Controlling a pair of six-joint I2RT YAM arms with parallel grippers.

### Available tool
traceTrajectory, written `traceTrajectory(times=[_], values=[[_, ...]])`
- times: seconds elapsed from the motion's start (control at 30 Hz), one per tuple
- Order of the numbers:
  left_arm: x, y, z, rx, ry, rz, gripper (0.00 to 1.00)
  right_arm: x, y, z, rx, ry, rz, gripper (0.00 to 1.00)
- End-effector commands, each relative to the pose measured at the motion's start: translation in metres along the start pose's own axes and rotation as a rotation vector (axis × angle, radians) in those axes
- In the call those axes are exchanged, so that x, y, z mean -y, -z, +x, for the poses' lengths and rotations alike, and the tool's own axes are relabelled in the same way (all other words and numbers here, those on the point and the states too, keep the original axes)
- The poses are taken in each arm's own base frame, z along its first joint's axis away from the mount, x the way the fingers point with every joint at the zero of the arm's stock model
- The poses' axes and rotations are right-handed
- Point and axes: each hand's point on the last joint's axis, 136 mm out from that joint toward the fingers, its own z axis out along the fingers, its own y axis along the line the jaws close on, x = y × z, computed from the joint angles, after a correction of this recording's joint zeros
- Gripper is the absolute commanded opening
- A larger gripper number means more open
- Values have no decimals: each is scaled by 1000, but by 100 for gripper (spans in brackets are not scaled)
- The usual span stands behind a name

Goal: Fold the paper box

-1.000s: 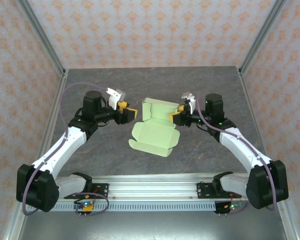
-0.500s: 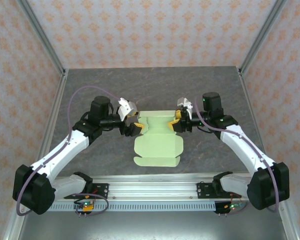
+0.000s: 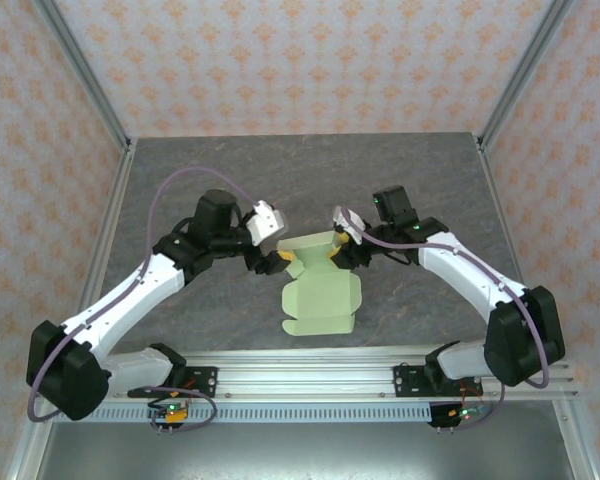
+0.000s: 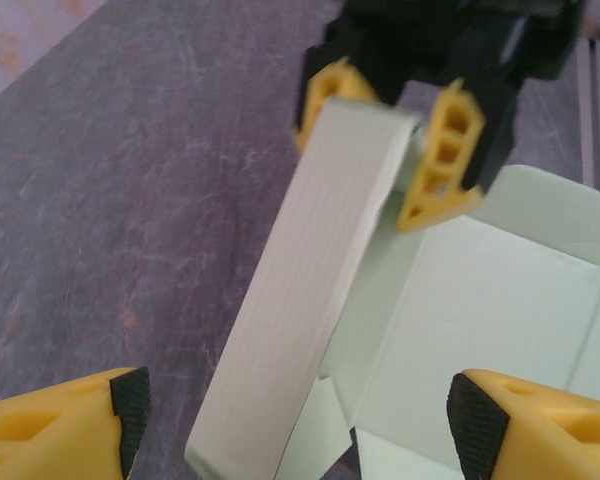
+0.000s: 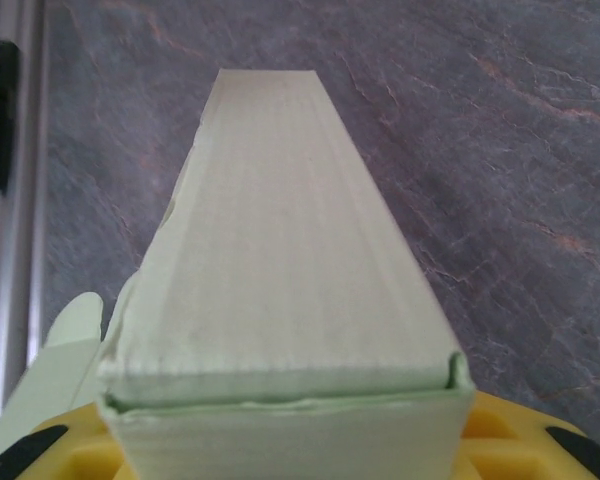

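Left arm (image 3: 130, 290) and right arm (image 3: 470, 275) angled inward; left fingers (image 4: 70, 420) wide apart, right fingers (image 4: 445, 150) clamped.

Twin white-and-black arms, viewed from above.
Left arm (image 3: 130, 290) and right arm (image 3: 470, 275): white link shells, black joint housings, a purple cable (image 3: 192, 171) looping along each; white camera block (image 3: 265, 220) at each wrist; yellow fingers (image 4: 60, 425) tipped with black pads (image 4: 130, 395).

paper box (image 3: 320, 285): middle of the table (image 3: 430, 170), between both grippers | left gripper (image 3: 278, 261): at its far-left corner, raised wall (image 4: 300, 300) between its fingers (image 4: 60, 420) | right gripper (image 3: 335, 257): far-right corner, on that wall's other end | flat panel (image 3: 320, 312): spread toward the near rail (image 3: 310, 372)
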Motion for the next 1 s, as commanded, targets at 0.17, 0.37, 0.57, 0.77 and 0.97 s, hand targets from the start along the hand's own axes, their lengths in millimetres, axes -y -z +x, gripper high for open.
traceTrajectory(times=[0.17,0.37,0.57,0.77,0.97], values=[[-5,-25,-7,-53,-142,84,77,2,7,-12,-6,169,50,37],[11,-45,0,-108,-164,204,75,2,4,-11,-2,209,43,39],[18,-66,-1,-105,-168,253,72,-2,3,-14,4,237,24,38],[28,-78,7,-141,-183,300,67,-3,0,-15,18,233,17,38],[28,-85,3,-134,-178,295,58,-3,-1,-18,33,235,14,39]])
